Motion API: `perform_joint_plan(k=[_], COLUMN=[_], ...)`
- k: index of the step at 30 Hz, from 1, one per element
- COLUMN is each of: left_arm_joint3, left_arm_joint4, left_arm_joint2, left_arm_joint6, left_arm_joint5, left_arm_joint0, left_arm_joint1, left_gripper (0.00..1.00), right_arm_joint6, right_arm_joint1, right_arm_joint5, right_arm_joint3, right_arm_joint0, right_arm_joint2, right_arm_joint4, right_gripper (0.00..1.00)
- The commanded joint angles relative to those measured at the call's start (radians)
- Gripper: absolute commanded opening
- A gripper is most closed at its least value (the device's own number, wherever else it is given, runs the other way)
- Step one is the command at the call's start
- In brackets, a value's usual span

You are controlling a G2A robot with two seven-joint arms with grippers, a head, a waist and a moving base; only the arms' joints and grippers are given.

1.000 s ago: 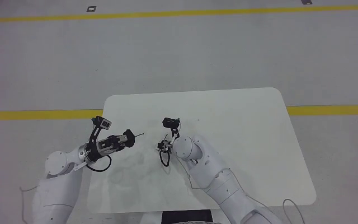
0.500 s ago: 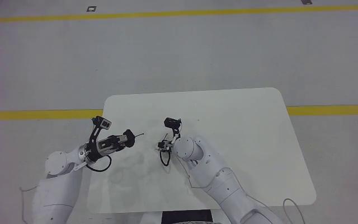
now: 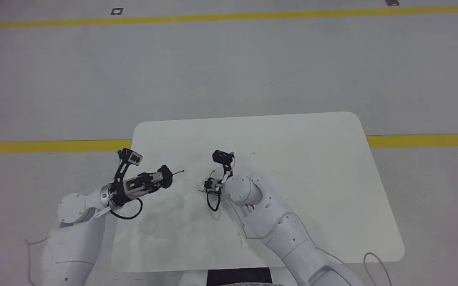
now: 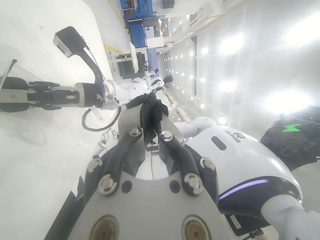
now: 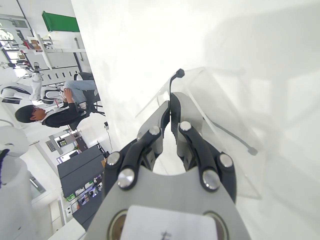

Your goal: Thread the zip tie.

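Observation:
My right gripper (image 5: 170,102) is shut on a black zip tie (image 5: 179,72), whose head sticks out just past the fingertips. It hovers over a clear acrylic stand (image 5: 225,106) on the white table (image 3: 308,164). My left gripper (image 4: 150,102) is shut on a black strip, and from above its thin tail (image 3: 177,171) points toward the right gripper (image 3: 206,187). The two grippers face each other a short gap apart over the table's left part. The left gripper (image 3: 169,174) is just inside the table's left edge. I cannot tell whether the two black pieces are one tie.
A grey tie-like shape (image 5: 252,151) shows through the clear stand. The right wrist's black cable (image 3: 212,203) loops below its gripper. The table's left edge (image 3: 134,143) runs close to the left arm. Bare tabletop spreads to the right and back.
In the top view the right arm has drifted slightly to the right, widening the gap a little. The left arm has kept still.

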Motion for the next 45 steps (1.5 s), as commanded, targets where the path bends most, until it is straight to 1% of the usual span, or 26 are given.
perform_joint_plan(k=[1, 4, 7, 14, 18, 21, 22, 26, 28, 31, 34, 38, 40, 45], left_arm_joint3=[0.0, 0.0, 0.0, 0.0, 0.0, 0.0, 0.0, 0.0, 0.0, 0.0, 0.0, 0.0, 0.0, 0.0], left_arm_joint4=[0.0, 0.0, 0.0, 0.0, 0.0, 0.0, 0.0, 0.0, 0.0, 0.0, 0.0, 0.0, 0.0, 0.0], left_arm_joint2=[0.0, 0.0, 0.0, 0.0, 0.0, 0.0, 0.0, 0.0, 0.0, 0.0, 0.0, 0.0, 0.0, 0.0], left_arm_joint6=[0.0, 0.0, 0.0, 0.0, 0.0, 0.0, 0.0, 0.0, 0.0, 0.0, 0.0, 0.0, 0.0, 0.0], left_arm_joint5=[0.0, 0.0, 0.0, 0.0, 0.0, 0.0, 0.0, 0.0, 0.0, 0.0, 0.0, 0.0, 0.0, 0.0], left_arm_joint0=[0.0, 0.0, 0.0, 0.0, 0.0, 0.0, 0.0, 0.0, 0.0, 0.0, 0.0, 0.0, 0.0, 0.0], left_arm_joint1=[0.0, 0.0, 0.0, 0.0, 0.0, 0.0, 0.0, 0.0, 0.0, 0.0, 0.0, 0.0, 0.0, 0.0], left_gripper=[0.0, 0.0, 0.0, 0.0, 0.0, 0.0, 0.0, 0.0, 0.0, 0.0, 0.0, 0.0, 0.0, 0.0], right_arm_joint6=[-0.003, -0.002, 0.005, 0.056, 0.096, 0.134, 0.154, 0.195, 0.201, 0.19, 0.157, 0.118, 0.095, 0.092], right_arm_joint1=[0.001, 0.005, 0.011, 0.033, 0.048, 0.061, 0.066, 0.081, 0.084, 0.085, 0.079, 0.065, 0.054, 0.052], right_arm_joint5=[-0.001, -0.001, 0.006, 0.03, 0.013, -0.025, -0.053, -0.126, -0.155, -0.183, -0.207, -0.233, -0.234, -0.234], right_arm_joint3=[-0.001, -0.014, -0.044, -0.154, -0.217, -0.269, -0.289, -0.341, -0.358, -0.362, -0.339, -0.273, -0.222, -0.213], right_arm_joint0=[0.001, -0.002, -0.011, -0.057, -0.084, -0.106, -0.115, -0.134, -0.134, -0.113, -0.07, 0.009, 0.063, 0.071], right_arm_joint2=[-0.001, -0.001, 0.004, 0.022, 0.046, 0.074, 0.087, 0.125, 0.13, 0.117, 0.086, 0.036, 0.008, 0.004], right_arm_joint4=[0.003, 0.008, 0.007, -0.013, -0.005, 0.016, 0.037, 0.1, 0.136, 0.175, 0.219, 0.281, 0.315, 0.32], right_gripper=[0.0, 0.0, 0.0, 0.0, 0.0, 0.0, 0.0, 0.0, 0.0, 0.0, 0.0, 0.0, 0.0, 0.0])
